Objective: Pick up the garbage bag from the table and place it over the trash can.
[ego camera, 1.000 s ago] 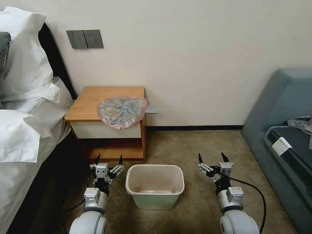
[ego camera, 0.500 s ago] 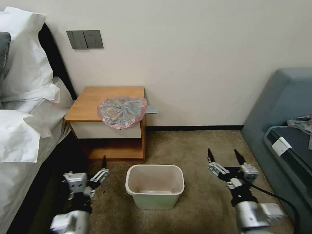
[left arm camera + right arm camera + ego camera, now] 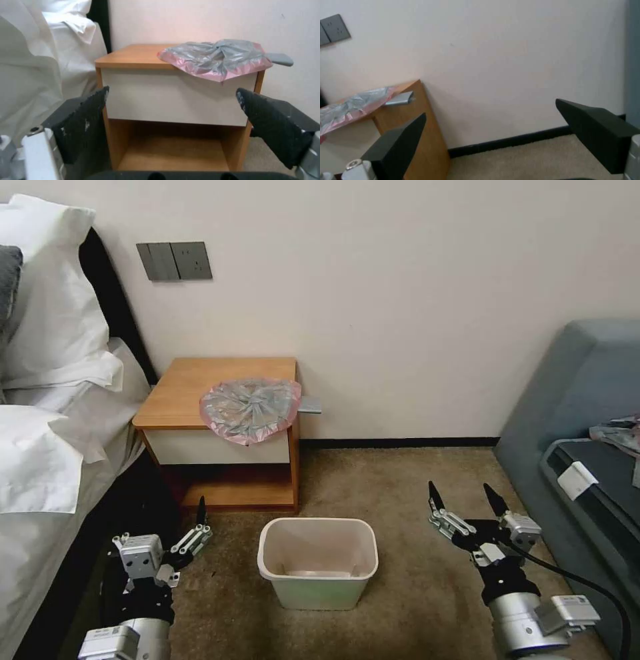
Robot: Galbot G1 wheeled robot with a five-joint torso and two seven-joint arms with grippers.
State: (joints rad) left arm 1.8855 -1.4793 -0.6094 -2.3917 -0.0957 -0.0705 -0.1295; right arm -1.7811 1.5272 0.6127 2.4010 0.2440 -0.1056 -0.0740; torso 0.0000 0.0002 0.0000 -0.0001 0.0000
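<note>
Both pincers are spread and empty: the left pincer (image 3: pixel 179 532) has swung out toward the bed, the right pincer (image 3: pixel 467 499) out toward the sofa, clearing the can (image 3: pixel 318 561). The bag (image 3: pixel 250 408) lies untouched on the bedside table (image 3: pixel 187 387), overhanging its front edge; pickup hasn't begun.

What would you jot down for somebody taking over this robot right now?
Left gripper: open, holding nothing, low beside the bed, facing the table.
Right gripper: open, holding nothing, above the carpet right of the trash can.
Garbage bag: lying bunched on the table's front right corner, pink edge hanging over the drawer front.
Done: nothing picked up yet.
Left: grasp the bag and fit it over the can.
</note>
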